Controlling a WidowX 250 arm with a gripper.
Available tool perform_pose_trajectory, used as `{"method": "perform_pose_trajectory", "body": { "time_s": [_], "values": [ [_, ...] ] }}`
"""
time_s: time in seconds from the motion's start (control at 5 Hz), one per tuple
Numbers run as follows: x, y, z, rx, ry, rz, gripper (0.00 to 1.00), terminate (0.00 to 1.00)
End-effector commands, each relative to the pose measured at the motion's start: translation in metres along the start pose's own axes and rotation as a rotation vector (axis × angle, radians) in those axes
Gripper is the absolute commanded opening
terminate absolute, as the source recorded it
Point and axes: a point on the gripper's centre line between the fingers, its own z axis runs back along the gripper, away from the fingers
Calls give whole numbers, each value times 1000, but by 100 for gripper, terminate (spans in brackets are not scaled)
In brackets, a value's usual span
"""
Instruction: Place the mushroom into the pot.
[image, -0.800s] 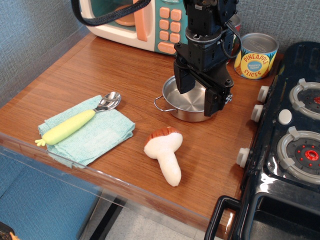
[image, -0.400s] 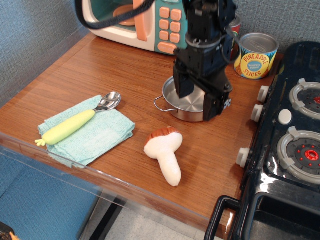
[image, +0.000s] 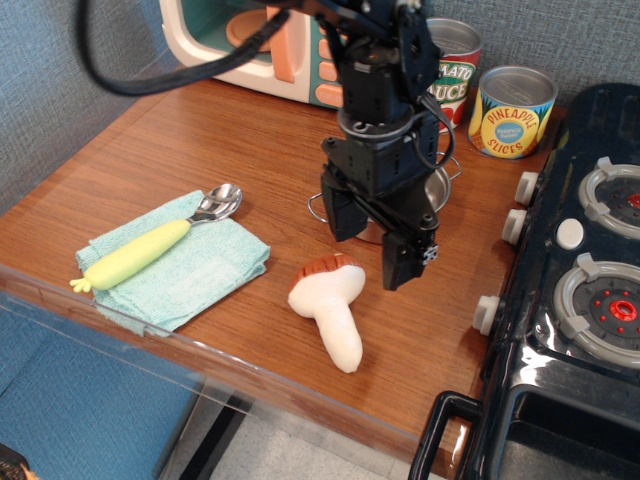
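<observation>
The plush mushroom (image: 330, 302) lies on its side on the wooden counter, reddish-brown cap toward the back, cream stem pointing to the front. My gripper (image: 368, 243) hangs open and empty just above and behind the cap, its two black fingers spread apart. The steel pot (image: 438, 186) stands right behind the gripper and is mostly hidden by it; only its right rim and a wire handle at the left show.
A teal cloth (image: 175, 266) with a yellow-handled spoon (image: 150, 246) lies at the left front. A toy microwave (image: 262, 40) and two tin cans (image: 513, 111) stand at the back. A black toy stove (image: 580, 280) fills the right side.
The gripper has moved forward and left from above the pot toward the mushroom's cap, staying open. The mushroom, pot and spoon have not moved.
</observation>
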Motion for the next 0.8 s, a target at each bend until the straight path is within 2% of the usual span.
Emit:
{"method": "perform_pose_trajectory", "body": {
  "time_s": [0.0,0.4,0.6],
  "values": [
    [-13,-3,0,-15,20,18,100,0],
    [-20,22,-37,-28,85,128,100,0],
    [-21,25,-45,-31,109,145,100,0]
  ]
}}
